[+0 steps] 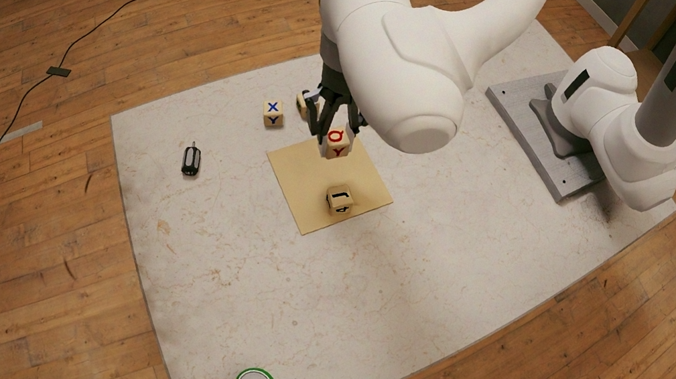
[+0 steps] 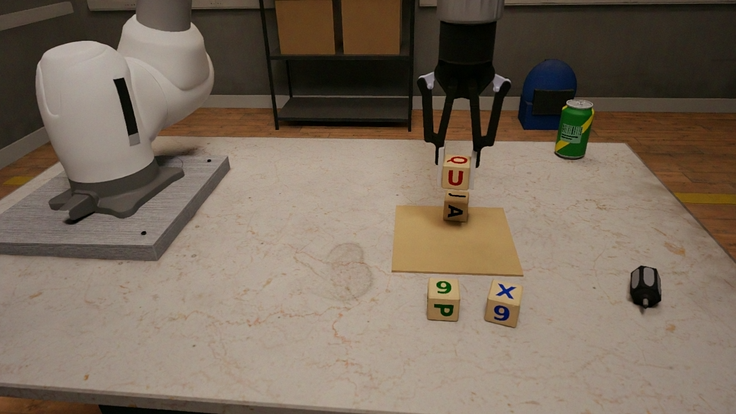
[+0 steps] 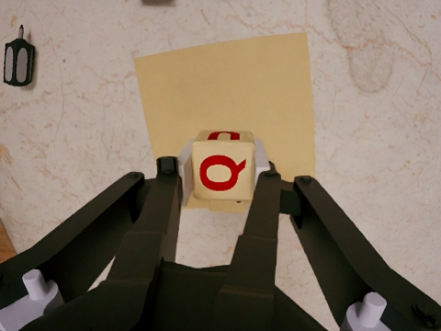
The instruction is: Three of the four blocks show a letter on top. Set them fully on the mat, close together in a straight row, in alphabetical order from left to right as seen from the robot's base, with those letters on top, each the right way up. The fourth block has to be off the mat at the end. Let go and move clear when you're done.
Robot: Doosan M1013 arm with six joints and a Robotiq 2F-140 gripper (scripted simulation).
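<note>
In the exterior view you had the X block [image 1: 273, 113] [image 2: 503, 303] [image 3: 158, 2] at the mat's five o'clock, seemingly awaiting its turn, and the 9 block [image 1: 305, 105] [image 2: 443, 299] at six, rightly off the mat [image 1: 318, 179] [image 2: 447, 246] [image 3: 230, 92]. Your gripper [image 1: 336, 148] [image 2: 456, 172] [image 3: 226, 154] pinched the Q block [image 1: 338, 138] [image 2: 456, 175] [image 3: 223, 172] above the mat, letter up, probably for stacking on the J block [image 1: 339, 200] [image 2: 456, 207] [image 3: 227, 206] at twelve. Its fingers pointed down.

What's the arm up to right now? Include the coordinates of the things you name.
The white arm's black hand [image 1: 332, 137] [image 2: 456, 167] [image 3: 226, 154] grips a wooden block with a red Q on top [image 1: 339, 137] [image 2: 456, 172] [image 3: 223, 171], above the table. A wooden block with a black J on top [image 1: 339, 200] [image 2: 456, 207] sits on the tan square mat [image 1: 302, 182] [image 2: 452, 252] [image 3: 220, 92]. The wooden block with a blue X on top [image 1: 273, 113] [image 2: 503, 303] is off the mat.
</note>
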